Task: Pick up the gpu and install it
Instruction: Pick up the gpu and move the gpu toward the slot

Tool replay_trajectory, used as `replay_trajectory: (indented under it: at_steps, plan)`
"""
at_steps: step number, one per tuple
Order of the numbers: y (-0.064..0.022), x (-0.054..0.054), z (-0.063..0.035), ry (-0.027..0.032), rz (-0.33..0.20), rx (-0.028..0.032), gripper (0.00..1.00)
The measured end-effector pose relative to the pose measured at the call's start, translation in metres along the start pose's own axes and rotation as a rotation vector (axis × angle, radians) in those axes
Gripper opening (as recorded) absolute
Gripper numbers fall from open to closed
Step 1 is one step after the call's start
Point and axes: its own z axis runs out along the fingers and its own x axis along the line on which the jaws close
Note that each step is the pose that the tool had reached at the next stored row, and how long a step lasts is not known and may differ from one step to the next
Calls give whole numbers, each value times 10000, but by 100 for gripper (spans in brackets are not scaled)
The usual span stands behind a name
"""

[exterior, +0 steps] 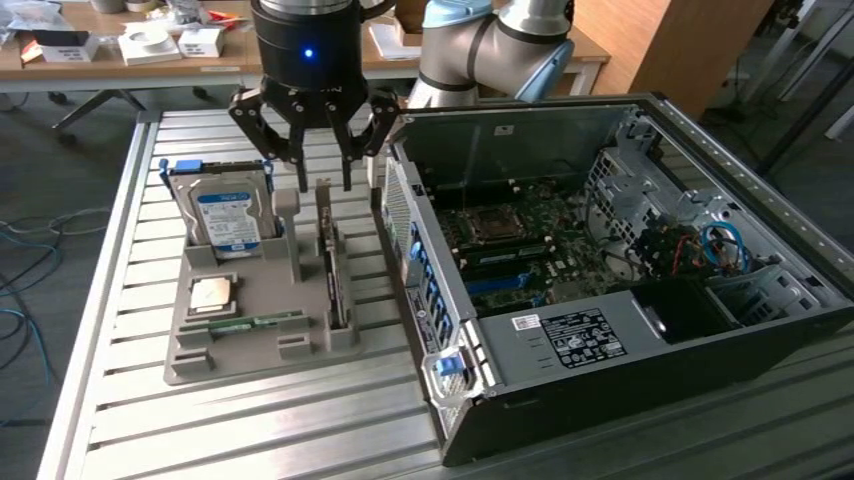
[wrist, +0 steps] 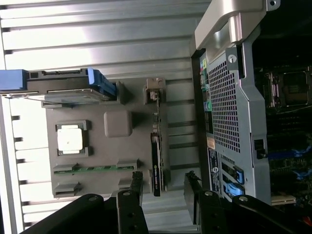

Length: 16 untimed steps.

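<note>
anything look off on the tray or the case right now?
Nothing stands out. The gpu stands on edge in its tray slot, the hard drive is upright, and the CPU lies flat and the memory stick stands on edge. The open gripper hangs above the gpu. The case lies open.

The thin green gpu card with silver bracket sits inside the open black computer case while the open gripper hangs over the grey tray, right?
No: the exterior view shows the thin green gpu card standing on edge in the grey tray, beneath the open gripper.
</note>
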Motion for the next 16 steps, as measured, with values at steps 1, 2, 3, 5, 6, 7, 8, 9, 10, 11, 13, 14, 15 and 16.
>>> replay_trajectory:
  at_steps: [1,2,3,5,6,7,8,9,10,11,13,14,15,16]
  plan:
    - [0,0,4,0,0,-1,47]
    - [0,0,7,0,0,0,47]
    - [0,0,9,1,0,0,47]
    - [-1,0,9,1,0,1,47]
    - [-1,0,10,1,0,0,47]
    - [-1,0,10,0,0,-1,47]
    - [0,0,10,0,0,-1,47]
    - [0,0,10,0,0,-1,47]
    - [-1,0,10,0,0,-1,47]
    - [-1,0,11,0,0,-1,47]
    - [-1,0,18,-3,0,-6,47]
    - [-1,1,22,-1,1,-9,47]
    - [-1,1,26,1,1,-10,47]
    - [-2,1,33,1,0,-14,47]
